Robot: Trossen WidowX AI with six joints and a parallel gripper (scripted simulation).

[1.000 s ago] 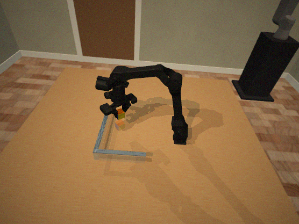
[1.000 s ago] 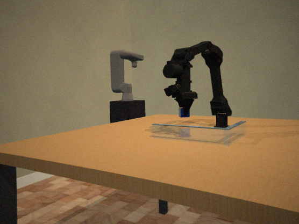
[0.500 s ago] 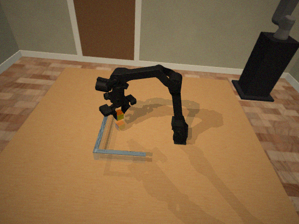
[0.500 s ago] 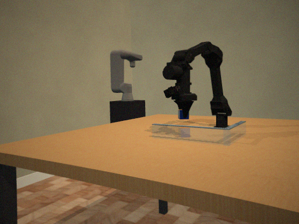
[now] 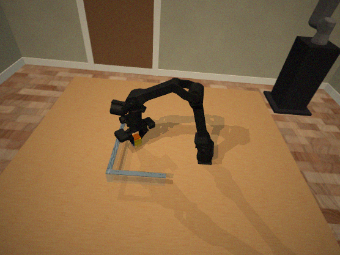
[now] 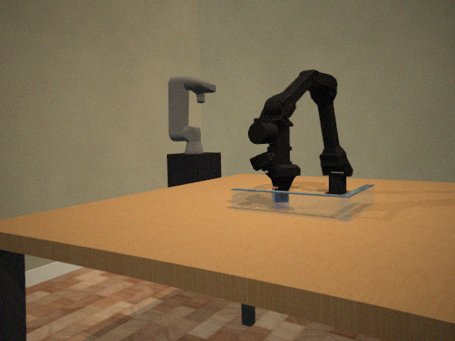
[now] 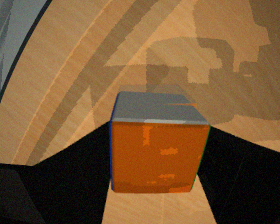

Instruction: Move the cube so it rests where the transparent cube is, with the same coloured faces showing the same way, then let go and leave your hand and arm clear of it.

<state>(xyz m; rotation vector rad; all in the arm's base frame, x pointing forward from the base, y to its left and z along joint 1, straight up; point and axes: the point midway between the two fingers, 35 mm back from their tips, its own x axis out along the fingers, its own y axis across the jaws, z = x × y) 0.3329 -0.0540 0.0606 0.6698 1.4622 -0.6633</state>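
My gripper (image 5: 135,133) (image 6: 281,188) (image 7: 150,127) points straight down and is shut on the cube (image 5: 137,139) (image 6: 281,197) (image 7: 159,156). In the wrist view the cube shows an orange face towards the camera and a grey face beyond it. In the top view it shows orange above yellow; in the exterior view it shows blue. The cube is low, at or just above the wooden table (image 5: 61,211) (image 6: 164,230), near the inner side of the long arm of a see-through L-shaped wall (image 5: 114,153) (image 6: 356,190). I cannot make out the transparent cube apart from the held one.
The arm's black base (image 5: 204,150) (image 6: 337,182) stands on the table to the right of the gripper. A grey arm on a black pedestal (image 5: 299,74) (image 6: 192,168) stands off the table on the floor. The L-shaped wall's short arm (image 5: 137,173) runs along the near side.
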